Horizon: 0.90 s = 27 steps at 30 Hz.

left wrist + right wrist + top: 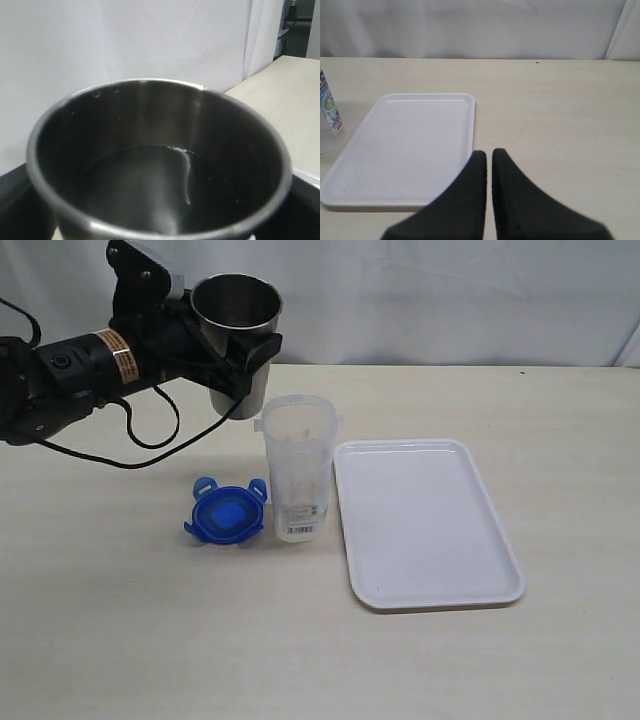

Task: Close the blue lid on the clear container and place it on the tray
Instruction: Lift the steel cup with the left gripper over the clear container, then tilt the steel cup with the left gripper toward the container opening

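Your left hand [243, 358] grips the steel cup [236, 302] upright above the desk [120, 640], probably so nothing spills. The clear container [298, 475] stands open between the blue lid [227, 513] just beside it and the tray [430, 525]. Your right hand [488, 160] is closed and empty.

There's a barcode sticker [300, 514] low on the container [297, 465], digits too small to read. A gold label [124, 353] on the left arm [80, 365], print blurred. The coloured sticker [329, 106] in the right wrist view is unreadable too.
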### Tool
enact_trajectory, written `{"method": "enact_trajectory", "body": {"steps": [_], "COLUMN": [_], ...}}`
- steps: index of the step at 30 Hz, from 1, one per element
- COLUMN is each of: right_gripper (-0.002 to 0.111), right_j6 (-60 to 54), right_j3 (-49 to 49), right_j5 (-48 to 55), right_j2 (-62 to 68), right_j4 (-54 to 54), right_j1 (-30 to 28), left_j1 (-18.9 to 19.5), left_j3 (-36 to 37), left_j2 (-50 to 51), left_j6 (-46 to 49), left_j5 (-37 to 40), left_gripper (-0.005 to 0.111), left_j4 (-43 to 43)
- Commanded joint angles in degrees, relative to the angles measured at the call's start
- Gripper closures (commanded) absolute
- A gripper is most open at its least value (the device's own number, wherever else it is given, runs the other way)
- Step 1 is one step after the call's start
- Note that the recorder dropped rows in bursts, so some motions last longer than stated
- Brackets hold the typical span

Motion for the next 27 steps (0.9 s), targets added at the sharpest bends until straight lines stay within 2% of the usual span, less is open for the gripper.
{"method": "enact_trajectory", "body": {"steps": [1,17,27], "right_gripper": [0.104,0.104,0.104], "right_j6": [-0.31,-0.31,-0.31], "right_j3": [0.13,0.13,0.13], "right_j5": [0.1,0.1,0.1], "right_j2": [-0.27,-0.27,-0.27], "right_j4": [0.03,0.03,0.03], "right_j1": [-0.38,-0.38,-0.38], "left_j1": [-1.08,-1.08,-1.08], "left_j3": [-1.15,-1.15,-1.15], "left_j2": [-1.23,-1.23,-1.23], "left_j6": [-0.09,0.02,5.53], "left_j5": [-5.23,-4.89,-4.4], "left_gripper": [0.107,0.107,0.107], "left_j4": [-1.58,5.1,5.36]}}
